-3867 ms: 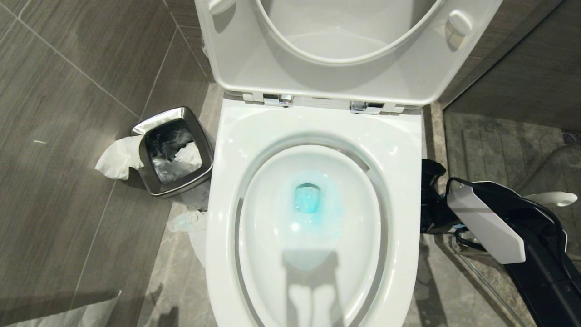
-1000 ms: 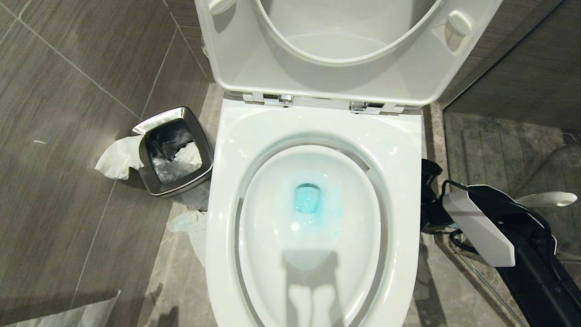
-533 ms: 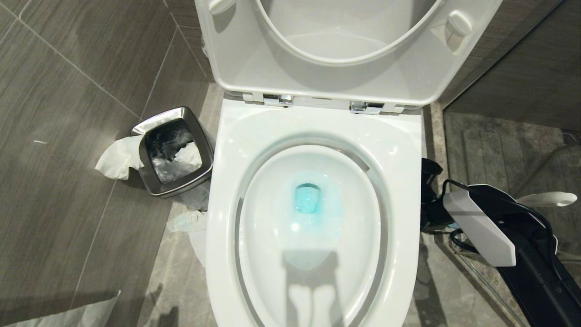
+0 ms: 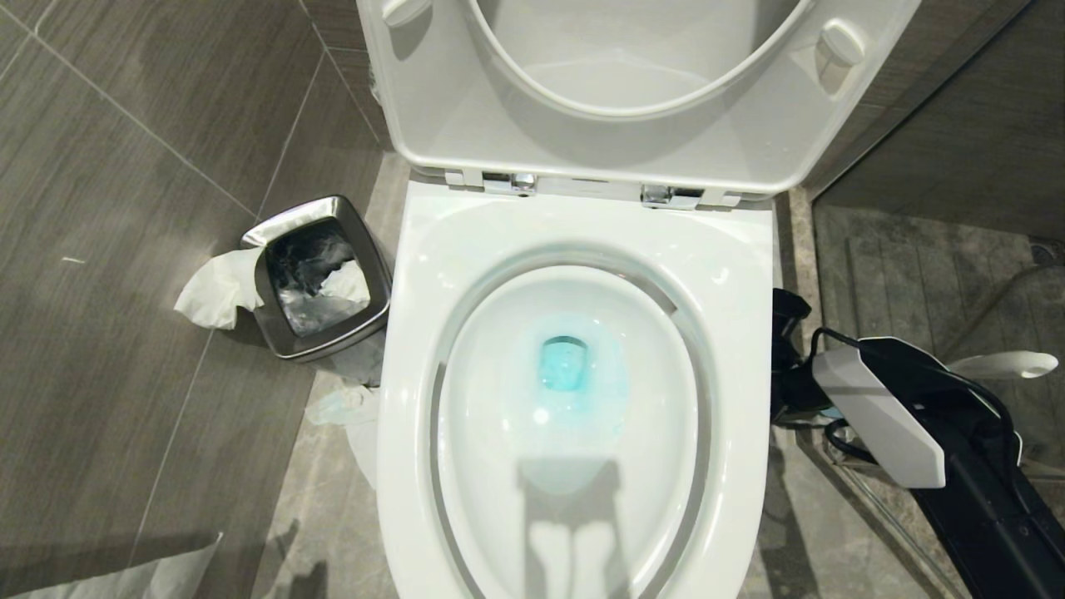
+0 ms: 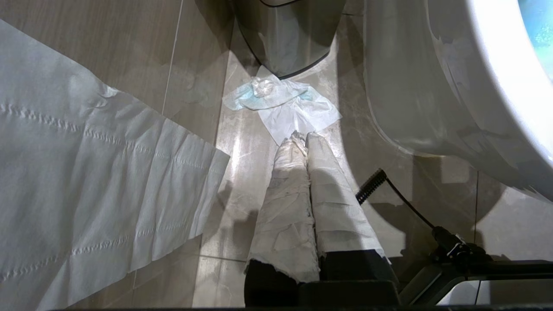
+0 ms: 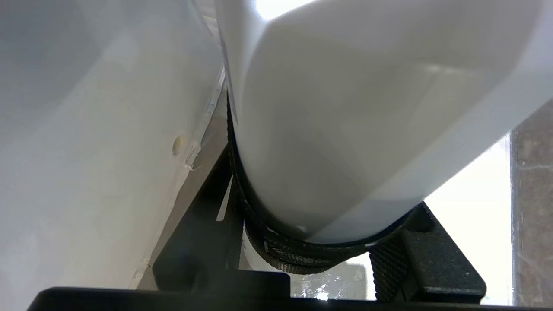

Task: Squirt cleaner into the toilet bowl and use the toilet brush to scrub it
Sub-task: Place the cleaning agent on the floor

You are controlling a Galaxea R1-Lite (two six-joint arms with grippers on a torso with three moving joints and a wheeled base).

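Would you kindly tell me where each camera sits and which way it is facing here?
Head view: up high, looking down into the toilet bowl; right arm beside it.
Left wrist view: near the floor, facing crumpled tissue; shut left claw shows.
Right wrist view: pressed against a white object.
Head and left wrist share the steel bin.

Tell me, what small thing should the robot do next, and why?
Probably set down and release the white container that the right gripper's jaws clasp beside the toilet bowl. Blue cleaner already tints the water, and the toilet brush, behind that arm, is untouched.
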